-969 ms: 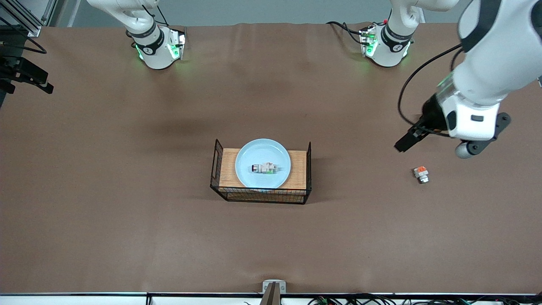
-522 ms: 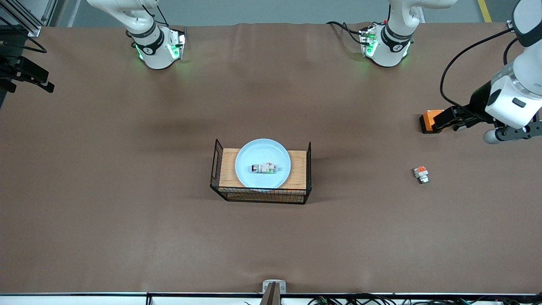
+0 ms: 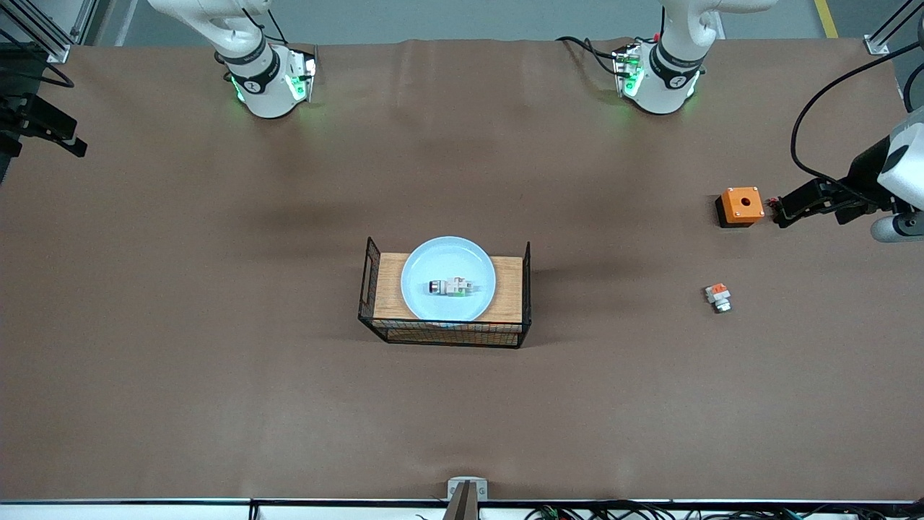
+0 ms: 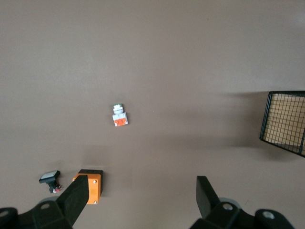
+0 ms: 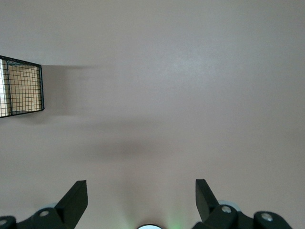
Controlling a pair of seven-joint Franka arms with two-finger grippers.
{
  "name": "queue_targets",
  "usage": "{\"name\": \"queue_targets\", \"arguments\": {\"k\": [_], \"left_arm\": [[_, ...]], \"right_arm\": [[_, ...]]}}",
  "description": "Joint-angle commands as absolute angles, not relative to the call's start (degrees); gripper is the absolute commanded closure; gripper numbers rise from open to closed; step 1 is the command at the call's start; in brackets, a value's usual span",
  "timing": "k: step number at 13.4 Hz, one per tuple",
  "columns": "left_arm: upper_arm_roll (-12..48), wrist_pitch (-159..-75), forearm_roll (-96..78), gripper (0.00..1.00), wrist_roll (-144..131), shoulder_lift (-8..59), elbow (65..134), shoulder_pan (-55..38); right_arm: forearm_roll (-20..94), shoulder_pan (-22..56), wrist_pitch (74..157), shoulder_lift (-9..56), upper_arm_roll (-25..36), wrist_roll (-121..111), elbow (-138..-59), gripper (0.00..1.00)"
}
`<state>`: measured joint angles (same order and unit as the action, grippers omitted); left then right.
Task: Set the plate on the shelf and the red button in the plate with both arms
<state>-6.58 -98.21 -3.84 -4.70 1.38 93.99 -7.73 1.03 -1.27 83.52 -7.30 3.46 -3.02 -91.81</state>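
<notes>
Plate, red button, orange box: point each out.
plate (image 3: 447, 254): front view, bare pale blue inner surface.
red button (image 3: 452, 287): front view, white body, lying on the plate.
orange box (image 3: 741, 204): front view, top face.

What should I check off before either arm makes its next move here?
1. plate sits inside the wire basket: ok.
2. red button lies on the plate: ok.
3. left claw is open and empty, at the left arm's end of the table: ok.
4. right claw is open and empty, over bare table: ok.
5. left claw is clear of the orange box beside it: cannot tell.
</notes>
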Motion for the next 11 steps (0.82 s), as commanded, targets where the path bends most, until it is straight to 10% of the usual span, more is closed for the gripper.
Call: {"name": "queue_targets", "arguments": {"k": [1,11], "left_arm": [[-6.2,-100.3,-2.8,0.01,-4.2,0.4,94.7,-7.4],[1.0,-101.6,-2.9,0.0,-5.2,0.4,91.7,0.1]], "right_arm": [[1.7,-1.1,83.4,-8.1,3.7,-3.0,-91.8,0.0],[1.7,-1.1,83.5,-8.1,3.6,-3.3,-91.8,0.0]]}}
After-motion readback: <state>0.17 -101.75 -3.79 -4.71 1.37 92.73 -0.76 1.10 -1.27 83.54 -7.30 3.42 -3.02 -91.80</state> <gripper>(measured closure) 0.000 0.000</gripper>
